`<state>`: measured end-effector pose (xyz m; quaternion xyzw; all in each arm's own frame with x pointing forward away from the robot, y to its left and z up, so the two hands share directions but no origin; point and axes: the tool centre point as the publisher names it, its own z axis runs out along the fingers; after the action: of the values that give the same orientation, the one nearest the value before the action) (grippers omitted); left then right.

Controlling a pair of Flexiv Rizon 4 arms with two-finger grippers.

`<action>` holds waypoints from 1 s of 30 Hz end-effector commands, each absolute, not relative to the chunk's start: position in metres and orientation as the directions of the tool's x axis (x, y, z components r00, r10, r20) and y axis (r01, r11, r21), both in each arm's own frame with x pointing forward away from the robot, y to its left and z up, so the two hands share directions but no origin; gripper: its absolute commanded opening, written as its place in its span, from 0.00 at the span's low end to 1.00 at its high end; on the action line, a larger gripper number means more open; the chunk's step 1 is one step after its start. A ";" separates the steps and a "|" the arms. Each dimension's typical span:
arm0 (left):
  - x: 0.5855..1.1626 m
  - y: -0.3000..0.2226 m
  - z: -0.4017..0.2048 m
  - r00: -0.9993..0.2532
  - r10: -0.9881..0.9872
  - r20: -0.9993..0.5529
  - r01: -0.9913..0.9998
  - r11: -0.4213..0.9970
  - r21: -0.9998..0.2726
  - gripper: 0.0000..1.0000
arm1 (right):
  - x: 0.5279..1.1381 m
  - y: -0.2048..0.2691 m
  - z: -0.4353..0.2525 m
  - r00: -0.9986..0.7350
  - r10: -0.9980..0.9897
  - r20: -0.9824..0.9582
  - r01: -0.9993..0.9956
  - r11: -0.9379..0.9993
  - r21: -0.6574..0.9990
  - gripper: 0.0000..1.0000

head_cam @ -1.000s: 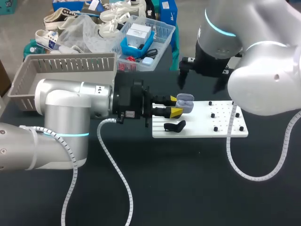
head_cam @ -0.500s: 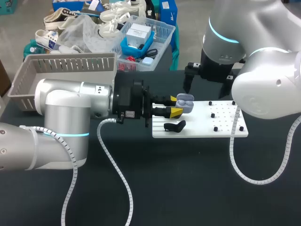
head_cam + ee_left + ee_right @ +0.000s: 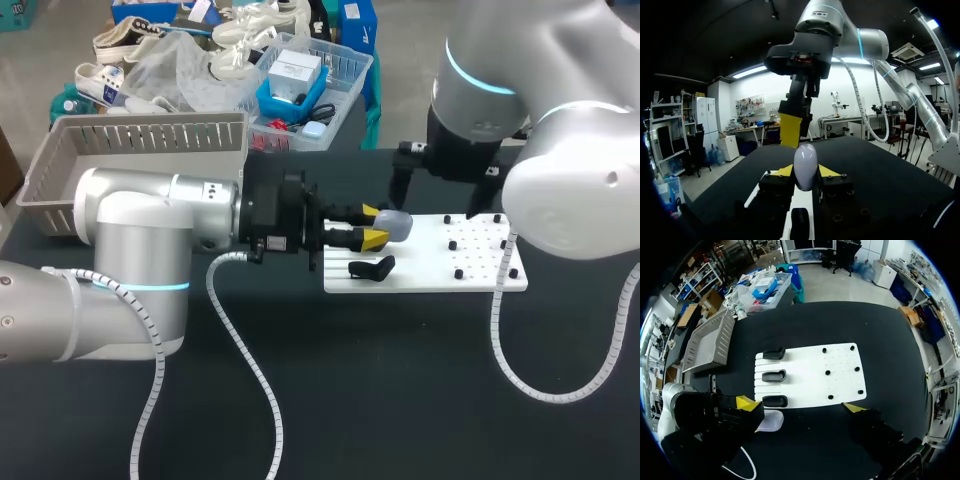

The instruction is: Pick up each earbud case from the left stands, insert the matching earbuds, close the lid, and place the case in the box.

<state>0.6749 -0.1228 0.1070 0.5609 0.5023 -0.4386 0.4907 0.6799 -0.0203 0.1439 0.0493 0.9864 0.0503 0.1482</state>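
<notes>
My left gripper (image 3: 377,225) is shut on a pale lavender earbud case (image 3: 394,223), held over the left end of the white board (image 3: 440,262). In the left wrist view the case (image 3: 805,161) stands rounded and closed between the yellow tips of the left gripper (image 3: 805,173). My right gripper (image 3: 435,203) hangs open just above and behind it, and one of its yellow fingers (image 3: 790,130) is close over the case. From the right wrist the case (image 3: 771,420) lies beside the board's three black stands (image 3: 774,376), under my right gripper (image 3: 800,406).
A black stand (image 3: 371,267) sits on the board's near left part, with several black pegs (image 3: 458,244) on its right half. A grey slatted basket (image 3: 130,160) stands at the table's back left. Dark table surface stretches in front of the board.
The case's lid stood open before and is now down. My right gripper has come slightly right and lower, over the case. The left arm has held still.
</notes>
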 end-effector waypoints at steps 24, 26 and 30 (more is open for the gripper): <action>0.675 -0.123 0.108 0.112 0.133 -0.985 0.994 -0.006 0.112 0.00 | 0.668 0.003 0.192 -0.843 -0.453 -0.290 -0.502 0.856 0.123 1.00; 0.675 -0.123 0.108 0.112 0.133 -0.985 0.994 -0.006 0.112 0.00 | 0.668 0.006 0.192 -0.831 -0.488 -0.267 -0.530 0.840 0.114 1.00; 0.675 -0.123 0.108 0.112 0.133 -0.985 0.994 -0.006 0.112 0.00 | 0.667 0.009 0.192 -0.808 -0.545 -0.224 -0.576 0.811 0.102 1.00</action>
<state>0.6757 -0.1225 0.1076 0.5603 0.5024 -0.4383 0.4914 0.6589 0.0057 0.1888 -0.2423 0.9492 0.0958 0.1766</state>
